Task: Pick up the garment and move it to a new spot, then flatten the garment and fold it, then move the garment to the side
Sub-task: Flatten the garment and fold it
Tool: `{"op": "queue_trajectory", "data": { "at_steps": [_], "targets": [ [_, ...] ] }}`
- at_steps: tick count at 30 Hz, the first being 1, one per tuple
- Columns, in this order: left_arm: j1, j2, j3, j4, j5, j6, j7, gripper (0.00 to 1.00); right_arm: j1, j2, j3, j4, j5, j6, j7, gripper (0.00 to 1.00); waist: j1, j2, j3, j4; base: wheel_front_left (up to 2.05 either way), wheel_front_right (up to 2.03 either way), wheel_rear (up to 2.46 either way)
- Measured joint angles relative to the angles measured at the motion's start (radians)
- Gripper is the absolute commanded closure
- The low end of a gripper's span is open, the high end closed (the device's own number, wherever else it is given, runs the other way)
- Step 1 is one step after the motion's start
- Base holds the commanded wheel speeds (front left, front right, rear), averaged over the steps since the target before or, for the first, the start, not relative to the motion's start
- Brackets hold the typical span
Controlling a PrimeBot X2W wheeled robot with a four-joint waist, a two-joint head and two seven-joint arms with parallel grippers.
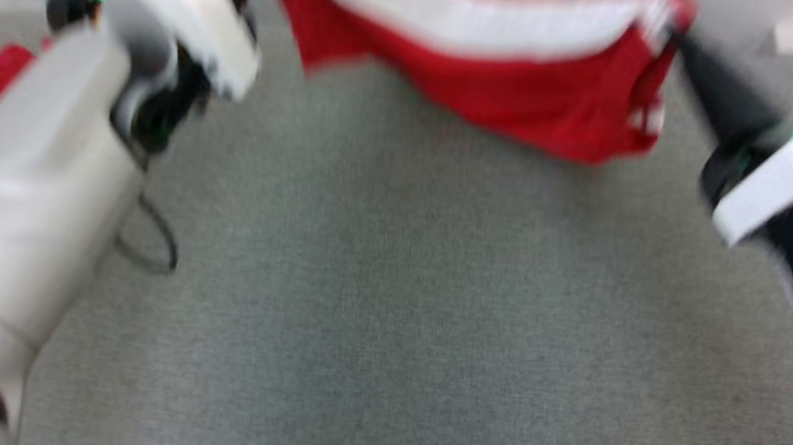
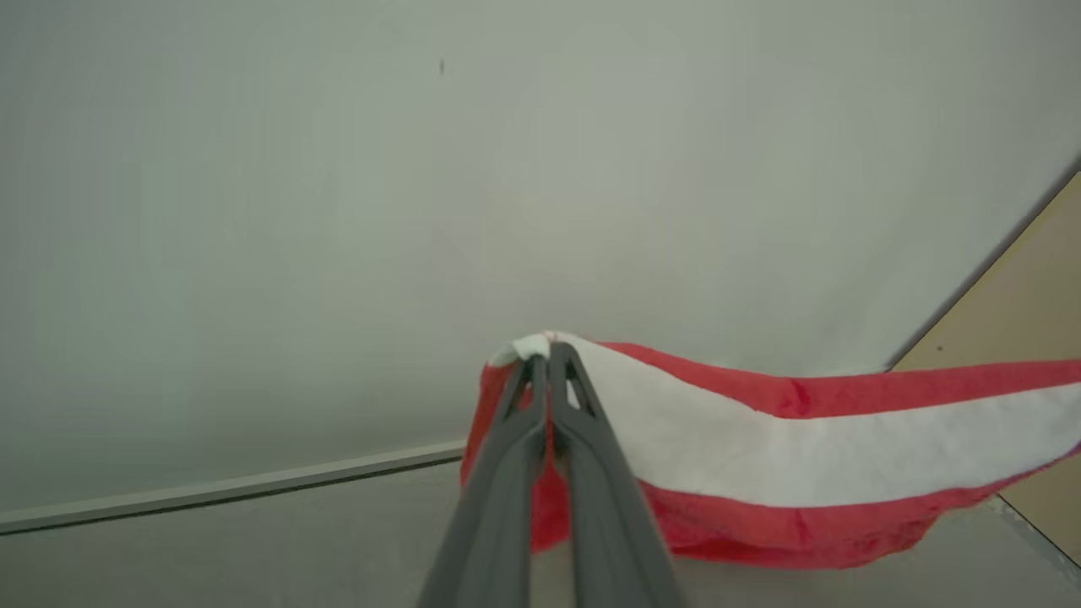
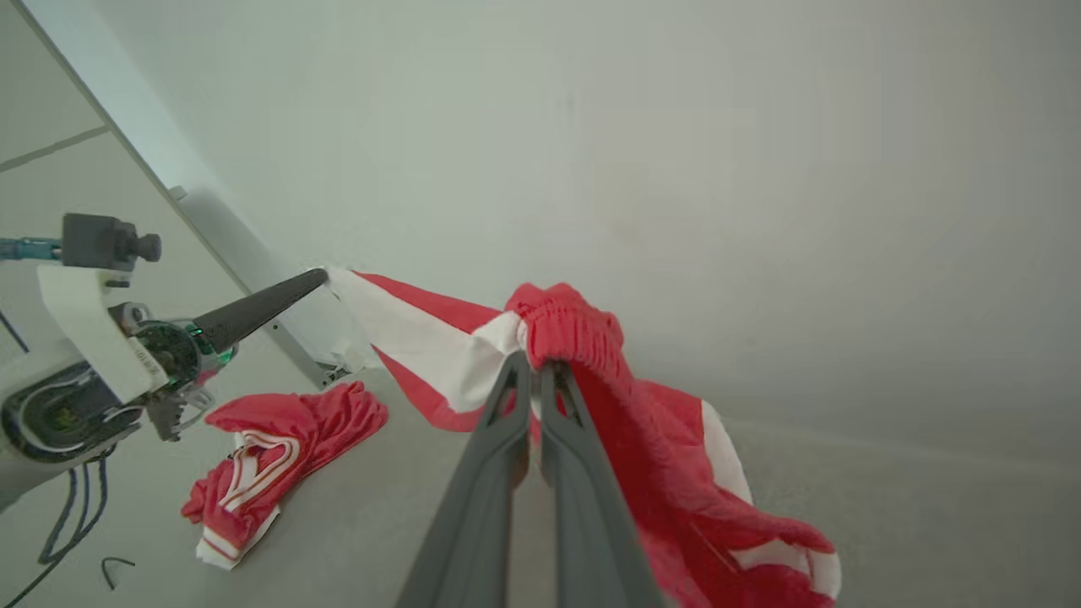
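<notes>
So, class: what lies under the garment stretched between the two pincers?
Bare grey surface shows beneath the garment; the part behind its hanging cloth is hidden.

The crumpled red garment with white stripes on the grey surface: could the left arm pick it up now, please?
Probably not: the left gripper's fingers are shut on a corner of the hanging red-and-white garment, stretched across to the right gripper. Otherwise the crumpled garment lies unobstructed.

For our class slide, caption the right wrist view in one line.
Right gripper shut on the red-and-white garment, stretched across to the left gripper; a second red garment lies crumpled nearby.
</notes>
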Motion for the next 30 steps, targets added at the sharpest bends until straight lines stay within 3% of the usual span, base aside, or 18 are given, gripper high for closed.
{"op": "queue_trajectory", "data": {
  "at_steps": [13, 18, 23, 27, 30],
  "targets": [
    [0.426, 0.245, -0.13, -0.27, -0.207, 0.012, 0.277, 1.0, 0.374, -0.156, 0.119, -0.266, 0.093, 0.0, 0.207, 1.0, -0.0004, 0.0, -0.289, 0.001, 0.0, 0.0, 0.0],
    [0.559, 0.351, -0.145, -0.478, -0.249, 0.08, 0.344, 1.0, 0.494, -0.224, 0.129, -0.368, 0.101, 0.0, 0.261, 1.0, -0.0003, 0.0, -0.329, -0.005, 0.0, 0.0, 0.0],
    [0.674, 0.454, -0.14, -0.707, -0.29, 0.18, 0.368, 1.0, 0.603, -0.293, 0.136, -0.454, 0.111, 0.0, 0.302, 1.0, -0.0002, 0.0, -0.336, -0.002, 0.0, 0.0, 0.0],
    [0.711, 0.504, -0.111, -0.817, -0.306, 0.247, 0.355, 1.0, 0.645, -0.315, 0.137, -0.494, 0.125, 0.0, 0.294, 1.0, -0.0001, 0.0001, -0.333, -0.004, 0.0, 0.0, 0.0],
    [0.714, 0.527, -0.094, -0.855, -0.309, 0.273, 0.351, 1.0, 0.653, -0.312, 0.134, -0.501, 0.131, 0.0, 0.291, 1.0, -0.0001, 0.0001, -0.327, -0.016, 0.0, 0.0, 0.0]
  ]
}}
